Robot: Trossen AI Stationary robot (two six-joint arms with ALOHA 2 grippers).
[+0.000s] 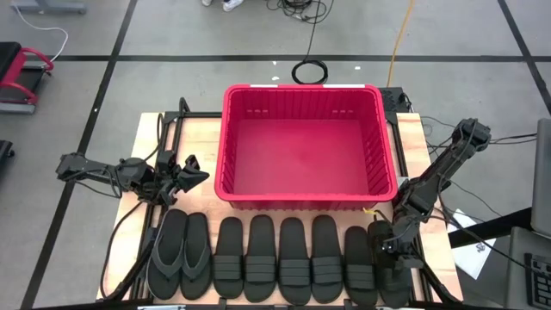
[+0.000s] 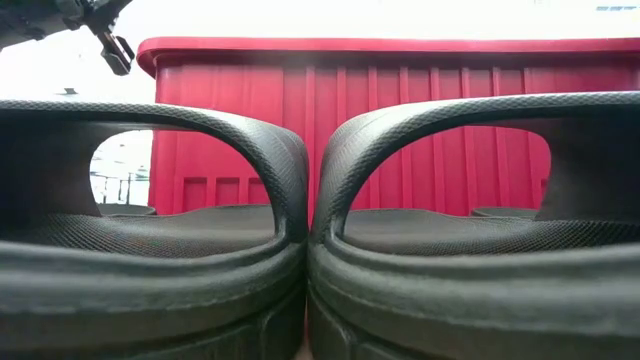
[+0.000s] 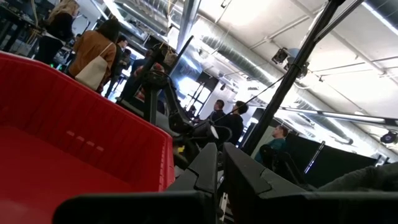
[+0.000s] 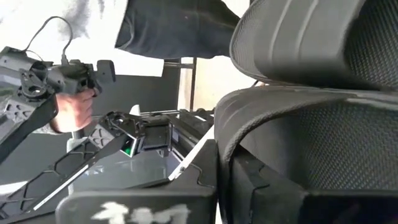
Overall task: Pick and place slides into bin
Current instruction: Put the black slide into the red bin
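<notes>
The right gripper (image 1: 390, 250) is down at the right end of the row, its fingers clamped together on the strap of the last flat black rubber slide (image 1: 393, 267) near the tabletop's front right corner. The left gripper (image 1: 191, 175), nearly closed and holding nothing, hangs by the large red slotted plastic bin (image 1: 305, 200), which sits empty behind the remaining slides (image 1: 293, 258) lined along the front edge.

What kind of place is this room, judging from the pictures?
Probably a robotics lab or open industrial workspace. Bare ducts run under the ceiling, people stand about beyond the table, cables lie on a floor marked with black lines, and the red bin sits on a workbench.
</notes>
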